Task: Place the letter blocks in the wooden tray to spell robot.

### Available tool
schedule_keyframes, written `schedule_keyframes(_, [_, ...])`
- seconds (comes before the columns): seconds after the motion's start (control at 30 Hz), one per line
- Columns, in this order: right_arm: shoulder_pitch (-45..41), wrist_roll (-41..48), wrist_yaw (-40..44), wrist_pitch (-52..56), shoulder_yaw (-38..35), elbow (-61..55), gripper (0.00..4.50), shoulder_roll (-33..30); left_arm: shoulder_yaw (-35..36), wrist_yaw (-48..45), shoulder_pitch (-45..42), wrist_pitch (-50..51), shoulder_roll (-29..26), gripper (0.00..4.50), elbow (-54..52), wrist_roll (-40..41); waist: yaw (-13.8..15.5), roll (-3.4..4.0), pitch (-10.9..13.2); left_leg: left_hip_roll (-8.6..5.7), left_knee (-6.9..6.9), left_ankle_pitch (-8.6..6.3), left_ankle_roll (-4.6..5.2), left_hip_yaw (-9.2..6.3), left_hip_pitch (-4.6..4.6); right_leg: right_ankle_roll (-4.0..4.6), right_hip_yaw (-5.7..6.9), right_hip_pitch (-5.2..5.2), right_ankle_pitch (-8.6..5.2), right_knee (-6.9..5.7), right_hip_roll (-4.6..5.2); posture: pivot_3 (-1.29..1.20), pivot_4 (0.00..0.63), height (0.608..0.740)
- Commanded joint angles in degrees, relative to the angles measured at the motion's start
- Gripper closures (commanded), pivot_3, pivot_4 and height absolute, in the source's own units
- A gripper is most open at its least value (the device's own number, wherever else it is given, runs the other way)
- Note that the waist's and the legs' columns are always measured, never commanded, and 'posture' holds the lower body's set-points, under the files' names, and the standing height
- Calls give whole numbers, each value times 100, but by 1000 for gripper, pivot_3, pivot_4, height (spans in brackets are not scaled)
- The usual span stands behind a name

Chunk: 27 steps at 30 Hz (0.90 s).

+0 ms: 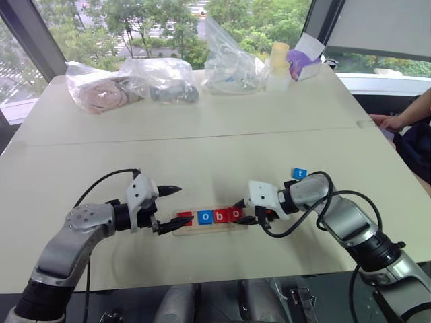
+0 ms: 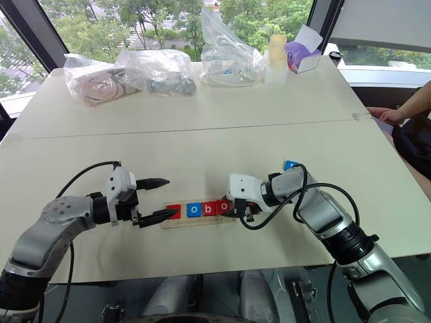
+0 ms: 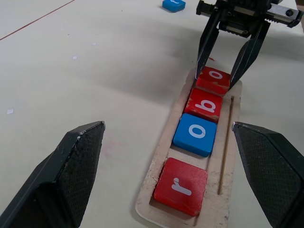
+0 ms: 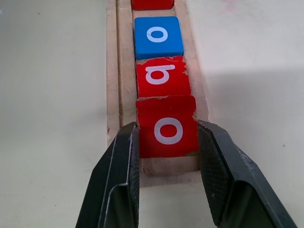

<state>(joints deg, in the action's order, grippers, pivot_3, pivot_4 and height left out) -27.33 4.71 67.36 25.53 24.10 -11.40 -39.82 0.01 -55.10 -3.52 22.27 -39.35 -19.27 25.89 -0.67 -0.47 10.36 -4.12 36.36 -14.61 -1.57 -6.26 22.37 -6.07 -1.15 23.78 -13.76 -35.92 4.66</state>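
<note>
- Your right gripper (image 4: 167, 137) is clamped on the red "o" block (image 4: 167, 127), 1 finger on each side edge, so the tile goes down flat into the groove without tipping.
- That tile sits in slot 4 of the wooden tray (image 3: 227, 156), touching the red "b" block (image 3: 204, 105); beyond it come the blue "o" block (image 3: 195, 134) and the red "r" block (image 3: 181, 185).
- You've got your left gripper (image 1: 163, 209) spread wide at the tray's "r" end, touching nothing; I'd judge it's idle.
- The tray's long axis runs left to right across the table (image 1: 202, 128), word reading from your left.
- The blue "t" block (image 1: 300, 173) lies loose on the table behind your right wrist: slot 5 is not yet filled.
</note>
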Motion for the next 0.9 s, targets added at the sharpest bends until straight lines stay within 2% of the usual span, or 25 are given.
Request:
schedule_keyframes(0.03, [-59,-2,12,-35,-63,-127,3355,-21,107,-18,-18,-10,-32,0,-179,97,1,0,0,0,0,0,0,0,0,0,0,0,0,0,0,0,150,740])
schedule_keyframes(0.23, [-66,5,30,35,-34,-155,3355,-13,105,-30,-28,-21,-39,0,-166,104,0,0,0,0,0,0,0,0,0,0,0,0,0,-1,0,0,150,740])
schedule_keyframes(0.27, [-72,7,37,47,-26,-157,2319,-8,107,-28,-31,-20,-42,0,-166,104,1,0,0,0,0,0,0,0,0,0,0,0,0,-1,0,0,150,740])
schedule_keyframes(0.4, [-106,35,64,97,-49,-199,395,-6,113,-13,-31,-9,-50,0,-175,114,1,0,0,0,0,0,0,0,0,0,0,0,0,-1,0,0,150,740])
schedule_keyframes(0.43, [-128,62,74,136,-79,-229,92,-10,113,-9,-30,-5,-50,0,-179,116,1,0,0,0,0,0,0,0,0,0,0,0,0,-1,0,0,150,740])
schedule_keyframes(0.63, [-366,360,-14,517,-454,-229,92,47,101,6,-29,-1,-45,0,-186,121,-3,0,0,0,0,0,0,0,0,0,-1,1,0,-2,0,0,150,740])
schedule_keyframes(0.9, [-448,157,-123,175,-577,402,92,-140,59,2,-87,-1,-22,0,-160,121,5,0,0,-3,0,0,-1,2,0,0,0,1,0,-2,0,0,150,740])
